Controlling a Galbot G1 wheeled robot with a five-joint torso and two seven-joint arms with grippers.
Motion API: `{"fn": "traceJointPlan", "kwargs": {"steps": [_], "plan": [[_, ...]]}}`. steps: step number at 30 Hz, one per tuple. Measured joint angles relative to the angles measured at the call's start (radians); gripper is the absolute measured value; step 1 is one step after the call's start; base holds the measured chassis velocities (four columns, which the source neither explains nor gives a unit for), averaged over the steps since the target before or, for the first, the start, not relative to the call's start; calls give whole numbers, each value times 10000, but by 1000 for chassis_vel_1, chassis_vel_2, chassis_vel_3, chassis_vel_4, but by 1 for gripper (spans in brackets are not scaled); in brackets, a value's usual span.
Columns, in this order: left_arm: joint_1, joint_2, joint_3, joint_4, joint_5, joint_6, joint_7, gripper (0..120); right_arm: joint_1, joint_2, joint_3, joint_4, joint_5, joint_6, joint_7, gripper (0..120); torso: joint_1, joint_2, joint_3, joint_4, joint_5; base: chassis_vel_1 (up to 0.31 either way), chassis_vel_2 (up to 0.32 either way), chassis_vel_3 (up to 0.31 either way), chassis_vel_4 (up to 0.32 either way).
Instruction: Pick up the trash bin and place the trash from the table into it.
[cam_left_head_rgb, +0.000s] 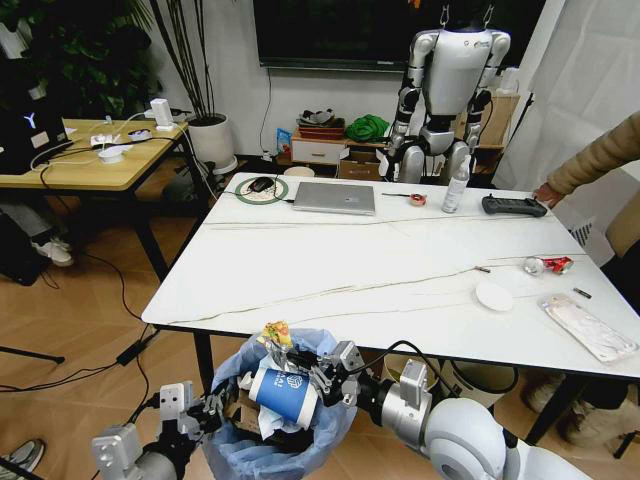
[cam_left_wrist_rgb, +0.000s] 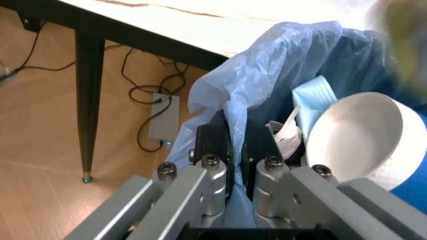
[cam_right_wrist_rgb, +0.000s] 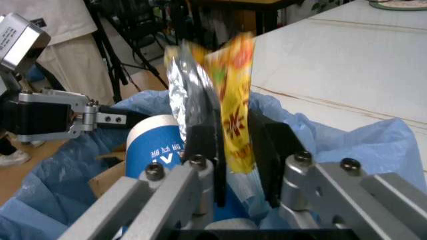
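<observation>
At lower left of the head view, the trash bin (cam_left_head_rgb: 285, 425) is held by the left pincer (cam_left_head_rgb: 205, 408), clamped on its blue liner. Just right, the right pincer (cam_left_head_rgb: 300, 362) is letting go of the yellow snack wrapper (cam_left_head_rgb: 276, 334), directly above the bin. Release should be made only over the opening.

Head looks down; wrists share trash bin (cam_left_head_rgb: 280, 440) close-up.

Below the table's (cam_left_head_rgb: 300, 290) near edge, the left gripper (cam_left_head_rgb: 205, 408) grips the trash bin's (cam_left_head_rgb: 240, 445) rim; the right gripper (cam_left_head_rgb: 290, 358) releases a yellow snack wrapper (cam_left_head_rgb: 276, 333) over it, above a blue paper cup (cam_left_head_rgb: 285, 393).
</observation>
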Motion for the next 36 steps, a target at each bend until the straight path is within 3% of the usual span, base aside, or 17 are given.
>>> {"fn": "traceJointPlan", "kwargs": {"steps": [4,14,16,19,21,22,25,26,30,36], "plan": [[-39,14,-25,5,-2,5,-4,0,-64,-46,65,76,-45,39,-4,30,0,0,0,0,-1,0,0,0,0],[-60,37,-79,19,-14,16,-11,0,-258,-163,316,446,-58,154,133,32,0,0,0,0,0,0,0,0,0],[-61,34,-83,80,-3,15,-12,0,-282,-113,637,759,-11,183,661,43,0,0,0,0,0,0,0,0,0],[-117,34,-25,157,16,15,-7,0,-441,14,1550,967,263,653,1756,55,0,0,0,2,0,0,0,0,0],[-194,41,44,237,45,-1,12,0,-868,122,2532,790,108,1507,2306,66,0,1,0,2,-1,0,0,0,0],[-194,41,44,237,45,-1,12,0,-868,122,2532,790,108,1507,2306,66,0,1,0,2,-1,0,0,0,0],[-341,70,147,362,44,-29,33,0,-1707,325,4092,266,414,3122,2518,79,0,0,0,-1,2,0,0,0,0],[-341,70,147,362,44,-29,33,0,-1707,325,4092,266,414,3122,2518,79,0,0,0,-1,2,0,0,0,0],[-537,101,253,555,36,-74,76,0,-2748,806,6207,-235,534,3514,1980,97,0,1,0,-2,3,0,0,0,0],[-766,132,287,701,43,-160,148,0,-3657,1632,7630,-476,420,3580,1510,100,0,1,0,-1,2,0,0,0,0]]}}
